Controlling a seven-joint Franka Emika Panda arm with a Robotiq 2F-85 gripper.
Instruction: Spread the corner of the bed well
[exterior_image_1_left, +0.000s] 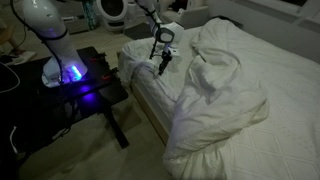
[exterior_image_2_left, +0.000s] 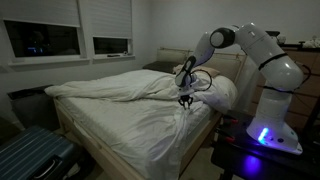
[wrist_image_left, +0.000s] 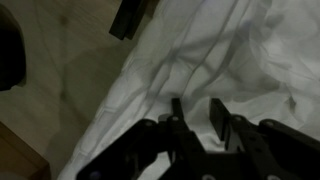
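The gripper (exterior_image_2_left: 186, 100) points down onto the thin, wrinkled white sheet over the mattress edge, at the right end of the bed (exterior_image_2_left: 120, 122), just beside the black table (exterior_image_1_left: 95, 75). In the wrist view its two dark, flat fingers (wrist_image_left: 219, 118) stand slightly apart with creased white cloth between them; I cannot tell whether they pinch it. Farther along, the duvet lies bunched in soft folds.
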